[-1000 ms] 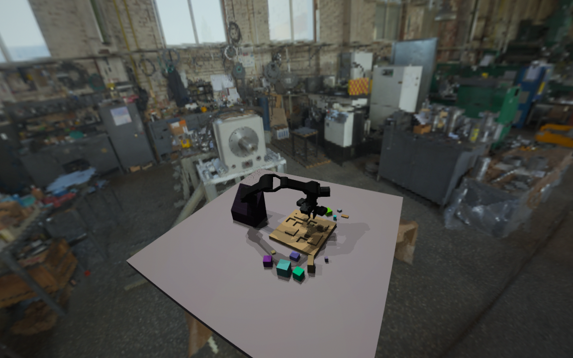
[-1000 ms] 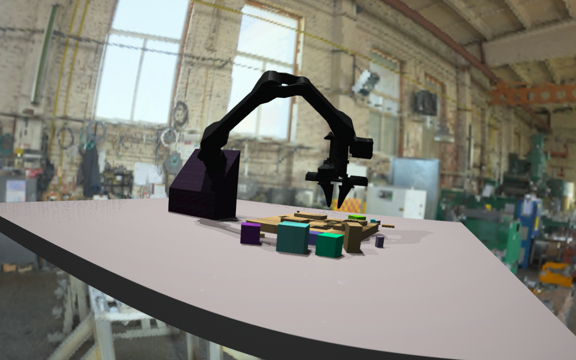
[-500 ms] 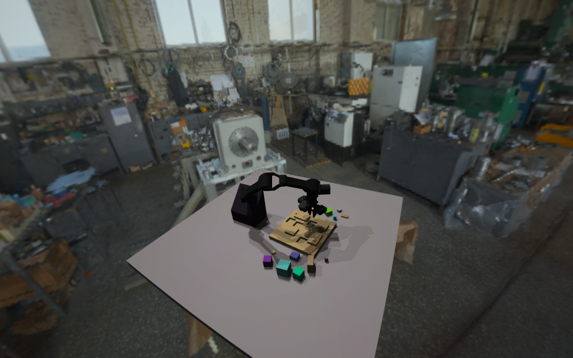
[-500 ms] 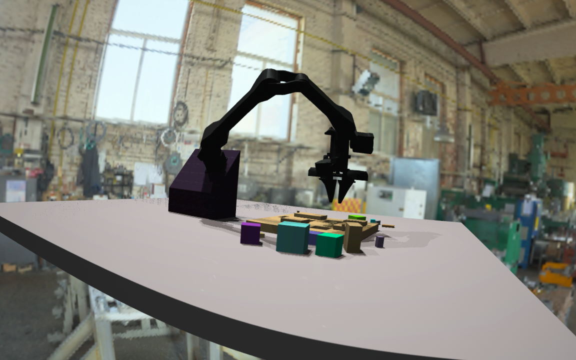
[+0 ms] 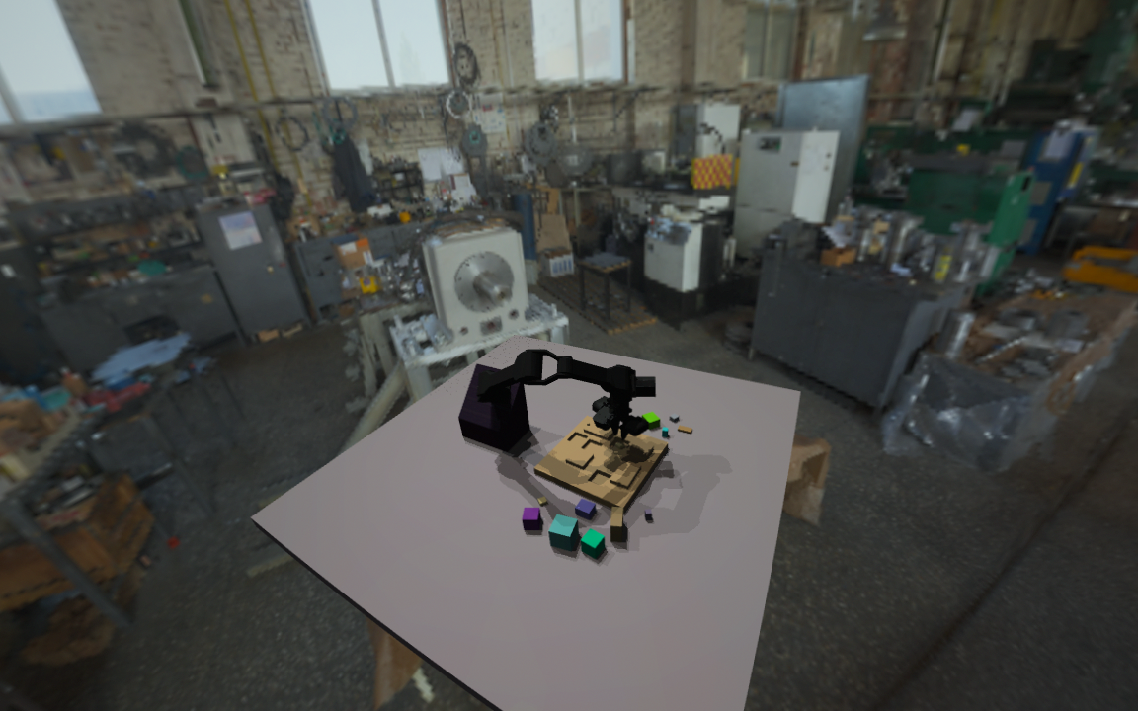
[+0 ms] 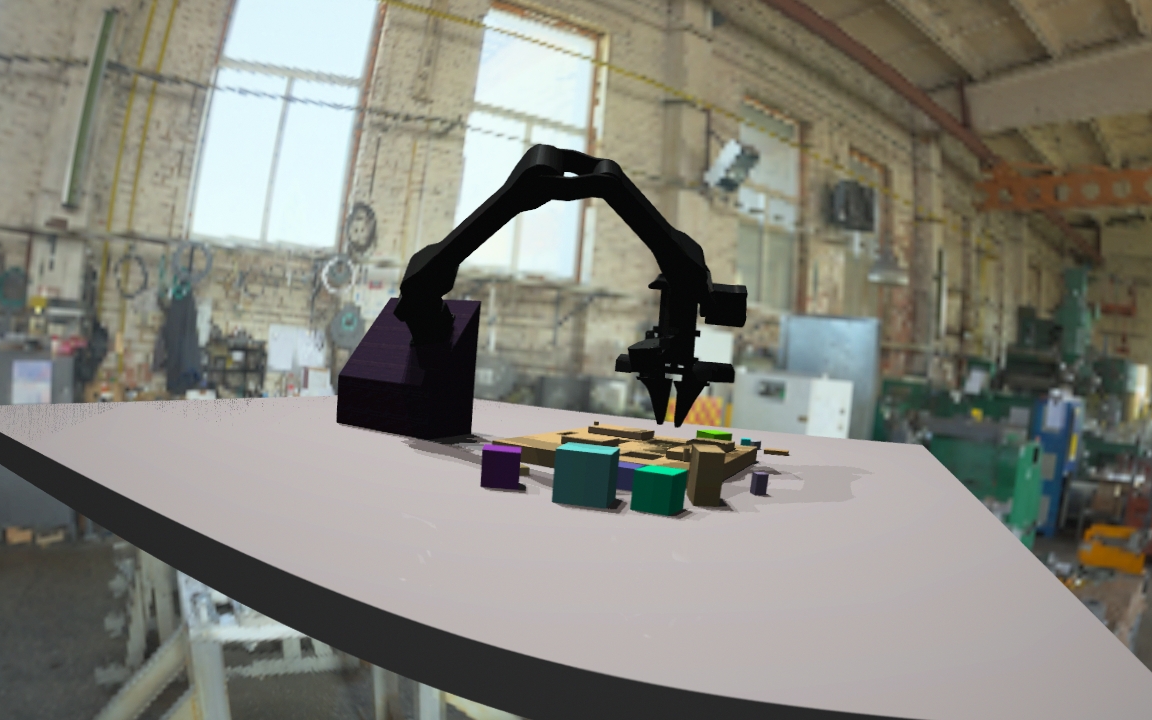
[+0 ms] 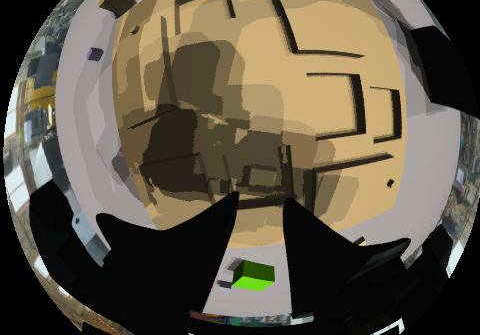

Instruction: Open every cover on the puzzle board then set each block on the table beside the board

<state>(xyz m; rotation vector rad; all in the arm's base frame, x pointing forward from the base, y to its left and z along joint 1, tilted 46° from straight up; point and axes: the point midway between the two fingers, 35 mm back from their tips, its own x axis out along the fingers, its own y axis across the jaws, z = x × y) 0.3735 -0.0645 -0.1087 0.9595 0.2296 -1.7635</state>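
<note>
The tan puzzle board (image 5: 555, 468) (image 6: 522, 450) (image 7: 255, 35) lies flat on the table. Tan plates the same colour as the board show on it by dark edges, one plate (image 6: 620, 431) raised at the back. I cannot tell how far each cover is open. A small pale olive block or patch (image 7: 262, 178) shows in shadow inside a dark-edged recess, just beyond the fingertips in the wrist view. My gripper (image 5: 619, 436) (image 6: 669, 424) (image 7: 261, 201) points down above the board's far part, partly open, with nothing between its fingers. The fingers and shadows hide part of the board.
A lime block (image 5: 651, 420) (image 6: 713, 434) (image 7: 254, 276) and several small pieces lie behind the board. In front stand a purple block (image 5: 530, 518) (image 6: 500, 466), a teal block (image 5: 563, 532) (image 6: 584, 474), a green block (image 5: 593, 542) (image 6: 657, 489), a brown block (image 5: 618, 530) and a blue-violet block (image 5: 585, 508).
</note>
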